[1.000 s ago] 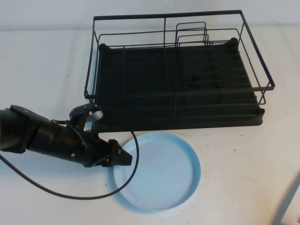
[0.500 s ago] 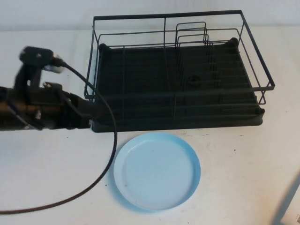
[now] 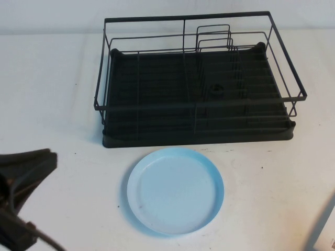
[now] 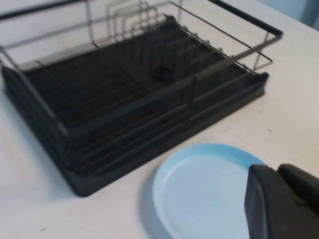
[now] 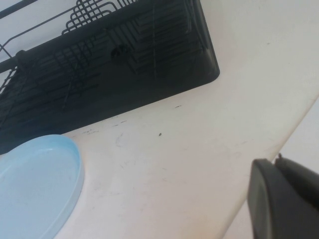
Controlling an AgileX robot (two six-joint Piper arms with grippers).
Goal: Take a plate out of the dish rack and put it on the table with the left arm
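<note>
Item, nearest the robot: the left arm point(image 3: 21, 178), black and dark grey, showing only in the near left corner of the high view, with a black cable point(image 3: 36, 238) trailing off its lower part; it is well apart from plate and rack. Left gripper point(image 4: 281, 204): seen in the left wrist view only as a dark blunt block at the frame's corner, raised high over the table well left of the plate and holding nothing visible; its fingers are together. Right gripper point(image 5: 284, 199): a similar dark block in the right wrist view, off beyond the table's right edge; its fingers are likewise together. Item: the table point(image 3: 272, 193), white, flat, with faint specks and scuffs, carrying everything listed here. Item: the plate point(image 3: 175, 190), round, light blue, glossy, with a raised rim, lying flat and face up on the table, just in front of the rack's near edge and a little left of its middle; a narrow strip of bare table separates the two. Item, farthest: the dish rack point(image 3: 196, 78), rectangular black wire frame over a black ribbed drip tray, standing square on the table; upright wire dividers rise toward its far right part, and no dishes show in it.
</note>
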